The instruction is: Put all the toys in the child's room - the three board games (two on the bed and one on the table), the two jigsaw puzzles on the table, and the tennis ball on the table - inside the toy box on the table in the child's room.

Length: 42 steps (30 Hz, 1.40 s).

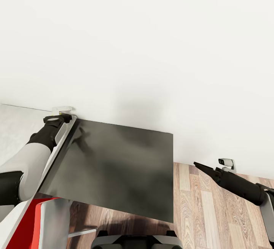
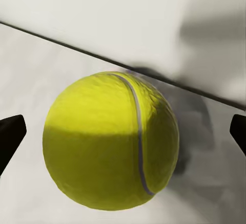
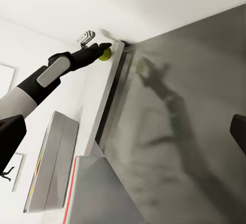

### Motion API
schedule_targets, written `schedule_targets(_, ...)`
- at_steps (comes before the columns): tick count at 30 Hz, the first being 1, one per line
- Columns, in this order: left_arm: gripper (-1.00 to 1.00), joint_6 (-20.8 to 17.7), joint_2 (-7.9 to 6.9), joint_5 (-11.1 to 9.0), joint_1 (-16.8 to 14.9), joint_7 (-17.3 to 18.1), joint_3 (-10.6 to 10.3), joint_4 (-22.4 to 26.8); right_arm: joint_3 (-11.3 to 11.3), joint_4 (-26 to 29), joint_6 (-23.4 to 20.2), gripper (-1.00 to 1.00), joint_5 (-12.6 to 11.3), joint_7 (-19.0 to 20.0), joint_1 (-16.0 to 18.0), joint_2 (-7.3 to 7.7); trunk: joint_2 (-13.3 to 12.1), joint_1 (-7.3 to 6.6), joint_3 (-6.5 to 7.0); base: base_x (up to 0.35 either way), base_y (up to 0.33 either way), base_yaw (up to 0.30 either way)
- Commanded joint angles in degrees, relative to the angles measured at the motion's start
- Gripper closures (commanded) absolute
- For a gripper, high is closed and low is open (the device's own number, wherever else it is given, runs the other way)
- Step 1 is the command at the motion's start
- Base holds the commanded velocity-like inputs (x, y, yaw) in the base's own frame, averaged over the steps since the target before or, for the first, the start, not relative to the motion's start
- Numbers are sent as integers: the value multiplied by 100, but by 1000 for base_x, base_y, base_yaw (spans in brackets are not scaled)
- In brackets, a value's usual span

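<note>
The yellow tennis ball (image 2: 110, 142) lies on the table's pale grey top (image 2: 31, 70), close to the white wall. My left gripper (image 2: 123, 137) is open, one black fingertip on each side of the ball and both clear of it. From the right wrist view, the left gripper (image 3: 102, 49) reaches the ball (image 3: 106, 55) at the far corner of the pale top (image 3: 110, 80). In the head view the left gripper (image 1: 64, 118) sits at that corner. My right gripper (image 1: 201, 167) hangs open and holds nothing, over the wooden floor to the right of the table.
The table's lower dark grey section (image 1: 114, 165) lies ahead of me, against the white wall (image 1: 152, 51). Wooden floor (image 1: 213, 211) spreads to its right. A flat grey slab-like thing (image 3: 54, 162) and a small white card (image 3: 10, 167) appear beyond the left arm.
</note>
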<state>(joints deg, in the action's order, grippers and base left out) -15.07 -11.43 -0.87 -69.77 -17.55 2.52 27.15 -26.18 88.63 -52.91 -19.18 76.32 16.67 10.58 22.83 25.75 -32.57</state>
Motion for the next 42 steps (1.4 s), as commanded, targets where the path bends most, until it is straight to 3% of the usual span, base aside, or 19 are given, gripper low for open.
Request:
schedule_targets(1,100,-31,1,-9,-2,-12,3,9,-3,2,-39,-100,-15,6,3,0,9,3,-7,0,0,0)
schedule_targets(28,100,-38,10,-9,-1,-12,2,9,-8,3,-39,-100,-15,6,3,4,9,3,-4,0,0,0)
schedule_targets(42,100,-105,-2,-15,-1,9,21,9,-10,-3,-41,-100,-15,6,3,9,9,3,106,0,0,-68)
